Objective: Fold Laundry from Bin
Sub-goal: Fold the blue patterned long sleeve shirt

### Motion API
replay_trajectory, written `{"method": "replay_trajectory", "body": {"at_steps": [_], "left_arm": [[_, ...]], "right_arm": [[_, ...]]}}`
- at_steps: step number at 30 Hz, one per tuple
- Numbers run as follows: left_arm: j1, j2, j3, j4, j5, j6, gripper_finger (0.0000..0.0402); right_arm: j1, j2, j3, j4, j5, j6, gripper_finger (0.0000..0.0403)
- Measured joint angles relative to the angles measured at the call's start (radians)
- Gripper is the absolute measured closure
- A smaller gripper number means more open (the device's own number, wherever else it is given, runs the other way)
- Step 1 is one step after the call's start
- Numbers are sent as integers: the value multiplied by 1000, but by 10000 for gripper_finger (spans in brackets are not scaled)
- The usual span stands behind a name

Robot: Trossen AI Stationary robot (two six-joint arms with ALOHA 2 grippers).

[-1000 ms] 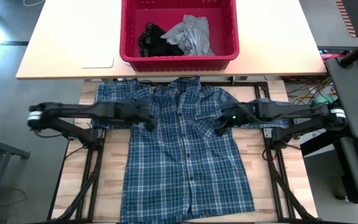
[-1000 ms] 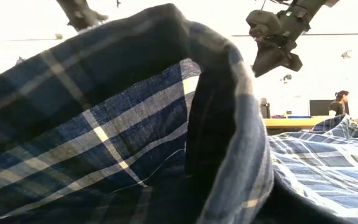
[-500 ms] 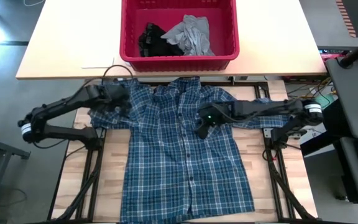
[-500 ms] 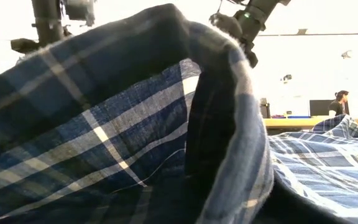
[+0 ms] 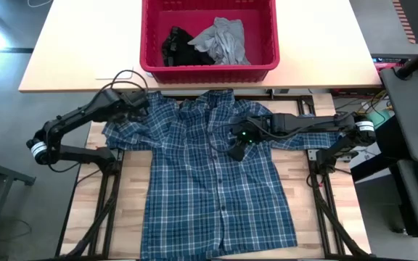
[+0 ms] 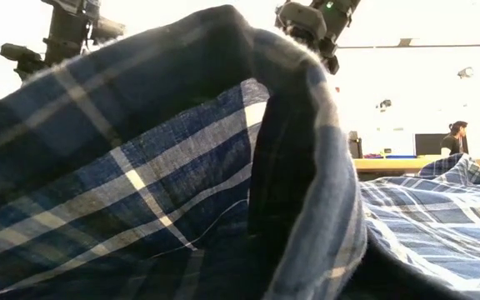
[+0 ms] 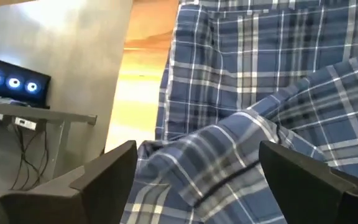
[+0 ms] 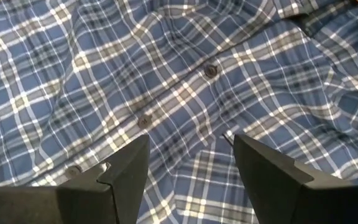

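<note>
A blue-and-white plaid shirt [image 5: 220,181] lies spread flat, front up and buttoned, on the wooden table [image 5: 343,206], its collar pointing toward a red bin [image 5: 209,70] that sits on a lighter tabletop just beyond it. Inside the bin are a crumpled light grey T-shirt [image 5: 223,40] and, beside it, a small black garment [image 5: 174,43]. The left gripper [image 5: 140,109] hovers over the shirt's shoulder and sleeve on the left side; seen from its wrist camera, its two dark fingers [image 7: 107,177] stand wide apart with rumpled plaid cloth lying between and below them, and nothing is pinched. The right gripper [image 5: 236,151] is over the shirt's chest, close to the button placket; its wrist camera shows the fingers [image 8: 126,168] spread apart above the line of buttons, holding nothing. In the low view a raised fold of the shirt fills most of the frame, with both arms above it.
</note>
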Motion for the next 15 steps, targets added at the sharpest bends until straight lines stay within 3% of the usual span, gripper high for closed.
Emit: {"method": "replay_trajectory", "body": {"at_steps": [7, 11, 13, 15], "left_arm": [[93, 60, -28, 3, 35, 31, 91], [126, 79, -28, 86, 89, 113, 96], [132, 92, -28, 121, 157, 150, 120], [134, 113, -29, 123, 190, 177, 169]], "right_arm": [[0, -8, -17, -1, -1, -6, 174], [0, -18, -17, -20, -1, -14, 172], [0, -26, -17, -47, -1, -18, 172], [0, -35, -18, -71, -1, -17, 172]]}}
